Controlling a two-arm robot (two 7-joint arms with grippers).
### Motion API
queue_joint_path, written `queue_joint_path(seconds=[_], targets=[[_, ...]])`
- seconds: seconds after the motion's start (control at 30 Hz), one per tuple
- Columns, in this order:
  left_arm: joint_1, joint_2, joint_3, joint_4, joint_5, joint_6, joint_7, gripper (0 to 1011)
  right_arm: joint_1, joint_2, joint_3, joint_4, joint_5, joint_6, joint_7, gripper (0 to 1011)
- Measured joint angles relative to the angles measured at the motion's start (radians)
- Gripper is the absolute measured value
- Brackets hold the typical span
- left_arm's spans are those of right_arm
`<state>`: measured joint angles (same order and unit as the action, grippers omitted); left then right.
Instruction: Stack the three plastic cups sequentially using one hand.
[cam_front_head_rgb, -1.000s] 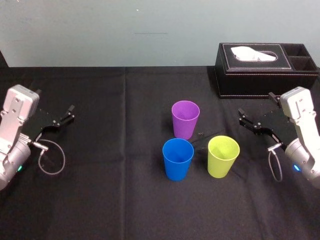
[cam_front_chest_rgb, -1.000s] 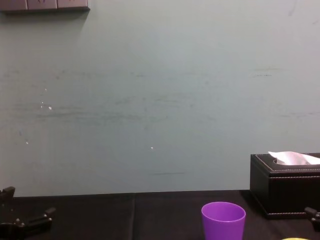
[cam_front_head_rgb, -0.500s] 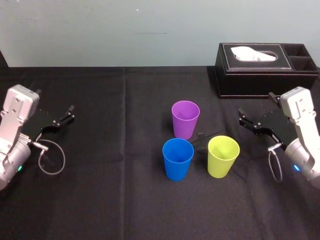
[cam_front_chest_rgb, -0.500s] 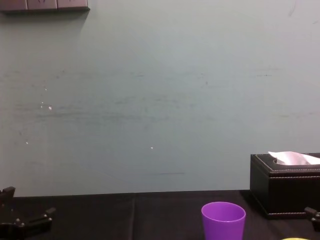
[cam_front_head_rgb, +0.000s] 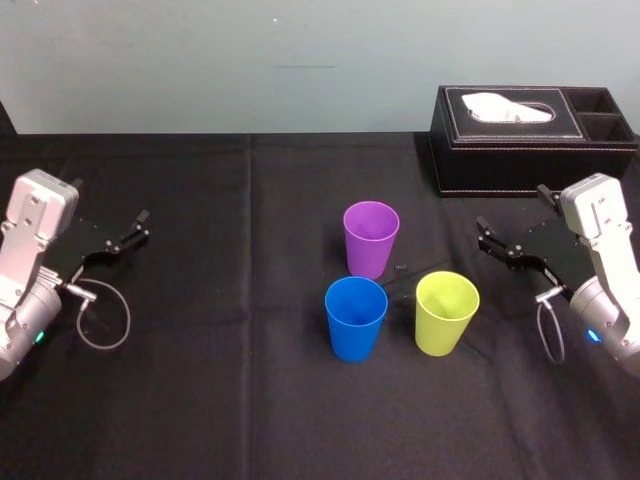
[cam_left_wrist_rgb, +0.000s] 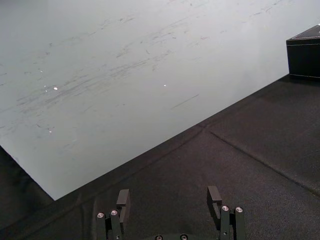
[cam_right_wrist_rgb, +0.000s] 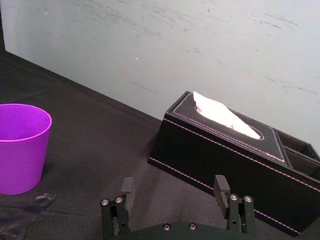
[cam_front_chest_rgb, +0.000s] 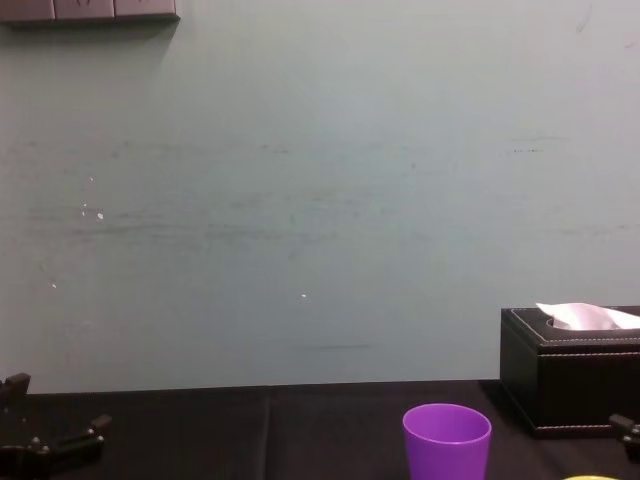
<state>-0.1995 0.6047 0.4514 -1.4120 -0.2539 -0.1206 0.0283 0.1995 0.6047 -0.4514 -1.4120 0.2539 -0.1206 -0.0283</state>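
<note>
Three plastic cups stand upright and apart mid-table: a purple cup (cam_front_head_rgb: 371, 238) at the back, a blue cup (cam_front_head_rgb: 356, 318) in front of it, a yellow-green cup (cam_front_head_rgb: 446, 312) to the blue one's right. The purple cup (cam_right_wrist_rgb: 21, 147) also appears in the right wrist view and in the chest view (cam_front_chest_rgb: 447, 442). My right gripper (cam_front_head_rgb: 485, 236) hovers open to the right of the cups, nothing between its fingers (cam_right_wrist_rgb: 127, 189). My left gripper (cam_front_head_rgb: 140, 224) hovers open at the far left, away from the cups.
A black tissue box (cam_front_head_rgb: 530, 138) with a white tissue stands at the back right, behind my right gripper. The black tablecloth (cam_front_head_rgb: 220, 400) covers the table. A pale wall runs along the table's far edge.
</note>
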Motion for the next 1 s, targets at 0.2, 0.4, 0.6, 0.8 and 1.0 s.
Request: queue_joint_path(seconds=[0.2,0.4,0.6,0.8,1.0], targets=[[0.0,0.0,0.0,0.0,0.0,0.0,0.0,1011,0.0,0.0,0.0,0.0,0.0,0.0,0.0,1003],[0.0,0.0,0.0,0.0,0.0,0.0,0.0,1011,0.0,0.0,0.0,0.0,0.0,0.0,0.0,1003],[0.0,0.0,0.0,0.0,0.0,0.0,0.0,1011,-0.015,0.001,0.017,-0.006,0.007,0.013,0.011,1003],[0.0,0.0,0.0,0.0,0.0,0.0,0.0,1011,-0.067,0.027,0.065,-0.041,0.068,0.032,0.057,1003],[0.0,0.0,0.0,0.0,0.0,0.0,0.0,1011,-0.151,0.072,0.134,-0.101,0.147,0.025,0.112,1003]])
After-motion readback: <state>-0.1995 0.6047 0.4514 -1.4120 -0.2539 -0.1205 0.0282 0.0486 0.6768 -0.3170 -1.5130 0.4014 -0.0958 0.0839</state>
